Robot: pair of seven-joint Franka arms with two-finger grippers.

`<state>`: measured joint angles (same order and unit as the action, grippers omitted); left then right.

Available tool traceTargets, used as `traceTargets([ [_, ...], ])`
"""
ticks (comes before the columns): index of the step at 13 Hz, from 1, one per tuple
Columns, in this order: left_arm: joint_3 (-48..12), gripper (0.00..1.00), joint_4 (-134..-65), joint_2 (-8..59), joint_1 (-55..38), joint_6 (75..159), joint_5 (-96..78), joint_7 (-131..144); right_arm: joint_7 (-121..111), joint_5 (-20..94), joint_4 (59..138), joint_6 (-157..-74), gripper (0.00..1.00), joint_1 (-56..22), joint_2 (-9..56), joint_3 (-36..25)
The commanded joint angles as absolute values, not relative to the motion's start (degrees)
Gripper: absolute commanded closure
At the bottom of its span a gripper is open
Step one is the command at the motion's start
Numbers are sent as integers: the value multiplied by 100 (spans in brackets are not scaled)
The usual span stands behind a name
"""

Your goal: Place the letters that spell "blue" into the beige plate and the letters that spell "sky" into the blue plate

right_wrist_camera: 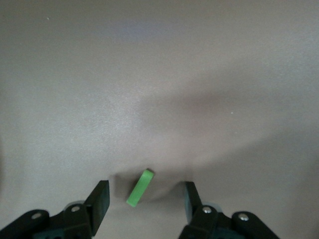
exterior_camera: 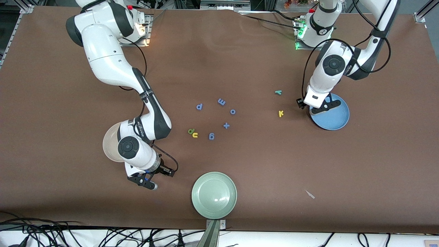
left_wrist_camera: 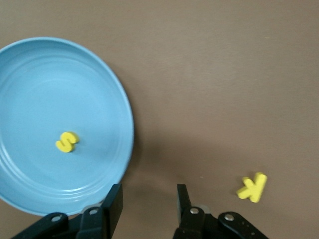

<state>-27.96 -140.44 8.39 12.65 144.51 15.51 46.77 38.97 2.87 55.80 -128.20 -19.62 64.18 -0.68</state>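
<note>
My left gripper (exterior_camera: 323,107) (left_wrist_camera: 147,201) hangs open and empty over the rim of the blue plate (exterior_camera: 334,116) (left_wrist_camera: 30,89). A yellow "s" (left_wrist_camera: 67,142) lies in that plate. The yellow "k" (exterior_camera: 281,113) (left_wrist_camera: 252,186) and the teal "y" (exterior_camera: 278,92) lie on the table beside the plate. My right gripper (exterior_camera: 148,181) (right_wrist_camera: 144,199) is low over the table, open, with the thin green bar "l" (right_wrist_camera: 140,187) between its fingers, untouched. The beige plate (exterior_camera: 109,144) is half hidden under the right arm. Green "b" (exterior_camera: 191,131) and yellow "u" (exterior_camera: 195,135) touch mid-table.
A pale green plate (exterior_camera: 214,195) sits near the front edge. All-blue letters (exterior_camera: 221,101) and a blue plus sign (exterior_camera: 226,125) are scattered mid-table, some right beside the "b" and "u". A small white scrap (exterior_camera: 309,194) lies toward the front edge.
</note>
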Motion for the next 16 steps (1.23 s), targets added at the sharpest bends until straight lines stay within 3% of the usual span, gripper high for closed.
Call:
traceTargets([
  [1, -2848, 48, -13713, 1158, 1143, 14511, 1564, 4614, 3946, 334, 5414, -12683, 34, -1907, 6486, -26],
  [3, -2839, 46, -13248, 1781, 915, 14511, 1766, 4632, 3946, 334, 5414, -12744, 35, -1899, 6513, -26],
  [5, -2839, 43, -13149, 1942, 862, 14511, 1802, 4623, 3946, 325, 5423, -12770, 38, -1907, 6530, -35],
  [9, -2830, 51, -12551, 2513, 624, 14502, 1871, 4605, 3955, 334, 5546, -12981, 43, -1907, 6557, -26],
  [14, -2821, 52, -12507, 2839, 633, 14458, 2206, 4614, 3955, 343, 5599, -12990, 68, -1898, 6565, -26],
  [16, -2830, 52, -12551, 2786, 659, 14310, 2232, 4623, 3964, 343, 5634, -12990, 72, -1890, 6565, -18],
])
